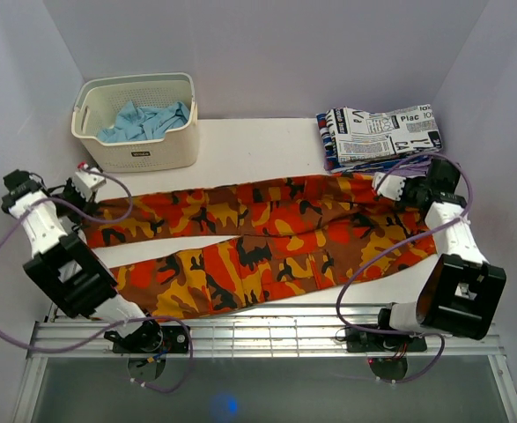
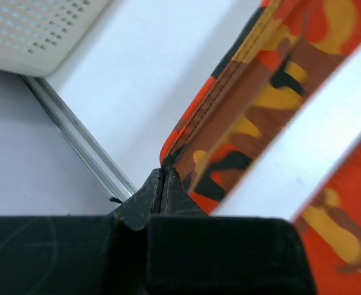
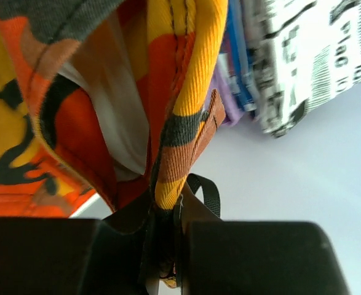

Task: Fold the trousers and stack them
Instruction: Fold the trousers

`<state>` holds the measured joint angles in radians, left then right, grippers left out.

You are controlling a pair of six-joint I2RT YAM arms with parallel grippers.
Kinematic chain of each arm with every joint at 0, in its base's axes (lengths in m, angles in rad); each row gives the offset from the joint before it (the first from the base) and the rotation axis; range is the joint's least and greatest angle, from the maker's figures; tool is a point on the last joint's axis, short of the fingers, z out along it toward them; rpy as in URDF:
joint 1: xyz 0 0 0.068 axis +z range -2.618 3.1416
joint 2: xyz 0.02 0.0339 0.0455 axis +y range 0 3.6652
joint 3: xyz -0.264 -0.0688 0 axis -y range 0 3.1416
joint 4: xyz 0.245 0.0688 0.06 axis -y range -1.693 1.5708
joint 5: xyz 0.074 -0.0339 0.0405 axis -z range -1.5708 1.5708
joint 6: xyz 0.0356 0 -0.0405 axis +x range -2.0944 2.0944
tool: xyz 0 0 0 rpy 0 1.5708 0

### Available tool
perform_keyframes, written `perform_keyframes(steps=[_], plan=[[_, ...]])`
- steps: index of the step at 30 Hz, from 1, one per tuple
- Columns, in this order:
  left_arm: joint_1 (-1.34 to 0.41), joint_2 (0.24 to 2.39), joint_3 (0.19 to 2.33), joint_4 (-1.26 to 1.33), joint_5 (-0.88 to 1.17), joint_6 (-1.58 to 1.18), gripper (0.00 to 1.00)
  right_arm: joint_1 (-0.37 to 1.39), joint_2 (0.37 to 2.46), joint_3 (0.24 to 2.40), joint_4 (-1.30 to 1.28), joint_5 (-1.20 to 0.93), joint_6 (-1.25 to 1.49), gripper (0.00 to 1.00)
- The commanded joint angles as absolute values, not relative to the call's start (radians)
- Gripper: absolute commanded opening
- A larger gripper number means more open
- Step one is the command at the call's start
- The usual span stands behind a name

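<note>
Across the table (image 1: 258, 145), the trousers (image 1: 267, 242) are spread flat. The far leg's hem is clamped by the left gripper (image 2: 162, 177) and the waistband by the right gripper (image 3: 166, 206), presumably for 1 lengthwise fold.

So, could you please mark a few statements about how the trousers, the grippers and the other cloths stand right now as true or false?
1. The trousers lie spread out along the table, legs apart. True.
2. The right gripper hangs open above the waistband. False: it is shut on the waistband, beside a belt loop.
3. The basket holds a light blue cloth. True.
4. The newspaper-print garment lies in the basket. False: it tops a folded pile at the table's far right corner.
5. The left gripper is shut at the corner of a leg hem. True.
</note>
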<state>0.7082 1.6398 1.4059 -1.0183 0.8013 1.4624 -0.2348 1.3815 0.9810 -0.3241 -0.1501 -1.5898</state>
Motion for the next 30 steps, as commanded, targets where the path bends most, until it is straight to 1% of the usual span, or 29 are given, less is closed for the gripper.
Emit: perform_keyframes(steps=[1,2,3,5,9,13,18,20,21,22,23,25,26,28,30], plan=[[0.787,1.422,1.194,-1.042,0.815,1.593,0.0,-0.293,1.299,0.85,-0.302,-0.187,-1.673,0.08],[0.805,1.376,1.09,-1.058,0.805,1.62,0.0,-0.308,1.283,0.824,-0.304,-0.199,-1.689,0.08],[0.824,1.303,1.044,-1.071,0.783,1.653,0.0,-0.337,1.254,0.795,-0.304,-0.213,-1.71,0.08],[0.88,1.249,0.923,-1.089,0.758,1.706,0.0,-0.365,1.232,0.723,-0.307,-0.224,-1.762,0.08],[0.946,1.213,0.801,-1.126,0.671,1.781,0.0,-0.414,1.223,0.641,-0.344,-0.21,-1.818,0.08],[1.046,1.259,0.77,-1.121,0.608,1.822,0.0,-0.459,1.227,0.601,-0.348,-0.219,-1.835,0.08],[1.085,1.351,0.805,-1.052,0.583,1.795,0.0,-0.477,1.261,0.607,-0.342,-0.225,-1.827,0.08],[1.091,1.399,0.873,-1.049,0.595,1.772,0.0,-0.492,1.266,0.63,-0.342,-0.236,-1.821,0.08],[1.092,1.414,0.905,-1.061,0.606,1.752,0.0,-0.497,1.267,0.665,-0.345,-0.25,-1.807,0.08],[1.1,1.433,0.981,-1.078,0.621,1.744,0.0,-0.5,1.267,0.687,-0.348,-0.256,-1.798,0.08],[1.103,1.46,1.023,-1.141,0.659,1.743,0.0,-0.506,1.273,0.713,-0.36,-0.262,-1.79,0.08],[1.114,1.477,1.127,-1.216,0.696,1.765,0.0,-0.511,1.275,0.805,-0.437,-0.293,-1.767,0.08],[1.117,1.48,1.147,-1.271,0.713,1.779,0.0,-0.518,1.273,0.833,-0.471,-0.304,-1.764,0.08],[1.127,1.463,1.163,-1.296,0.703,1.814,0.0,-0.526,1.259,0.864,-0.558,-0.321,-1.798,0.08],[1.15,1.441,1.14,-1.321,0.646,1.859,0.0,-0.548,1.214,0.832,-0.569,-0.316,-1.847,0.08]])
